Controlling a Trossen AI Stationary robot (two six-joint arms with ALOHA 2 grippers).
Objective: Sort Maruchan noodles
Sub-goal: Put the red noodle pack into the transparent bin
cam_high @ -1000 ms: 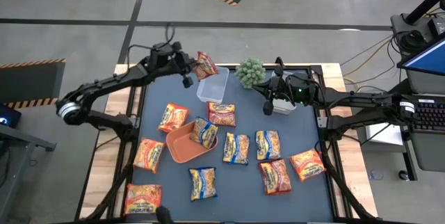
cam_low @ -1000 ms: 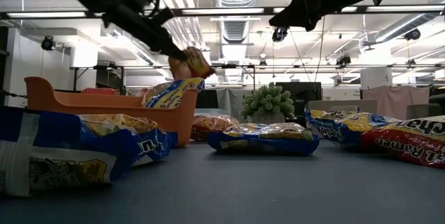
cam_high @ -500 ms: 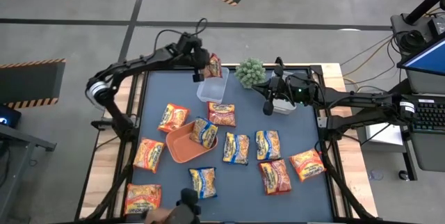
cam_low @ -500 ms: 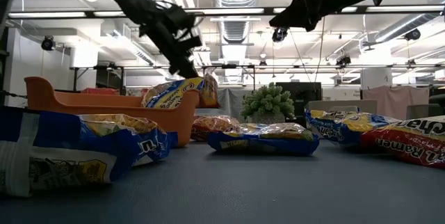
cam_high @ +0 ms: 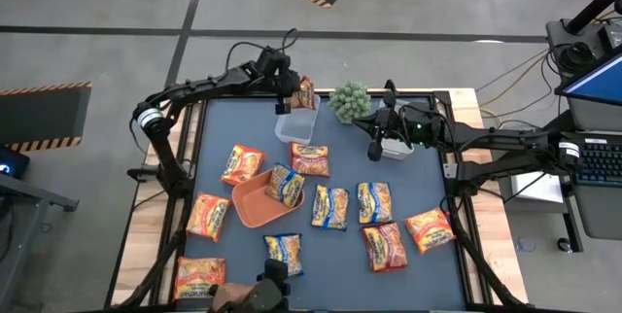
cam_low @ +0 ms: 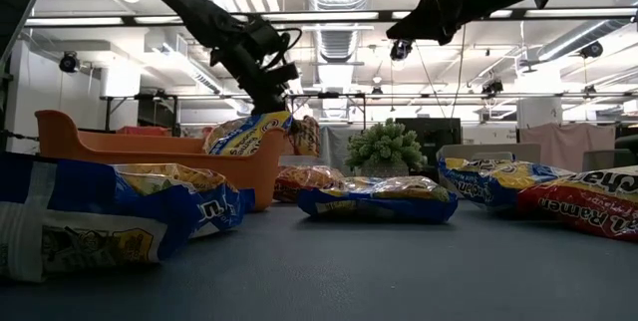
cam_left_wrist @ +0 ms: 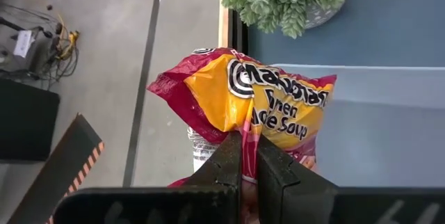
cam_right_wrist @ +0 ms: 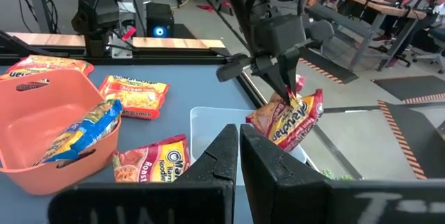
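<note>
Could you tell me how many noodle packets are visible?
11 packets: one in the left hand by the clear tub, one in the orange tray, nine on the table.

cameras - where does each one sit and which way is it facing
High view: overhead, looking straight down on the table; both arms show.
Low view: at tabletop height, looking level across noodle packets into the room; arms enter from above.
Left wrist view: on the left arm, past the left gripper shut on a red-orange packet.
Right wrist view: behind the shut right gripper, facing the clear tub.
Shared: every view shows that held packet.
</note>
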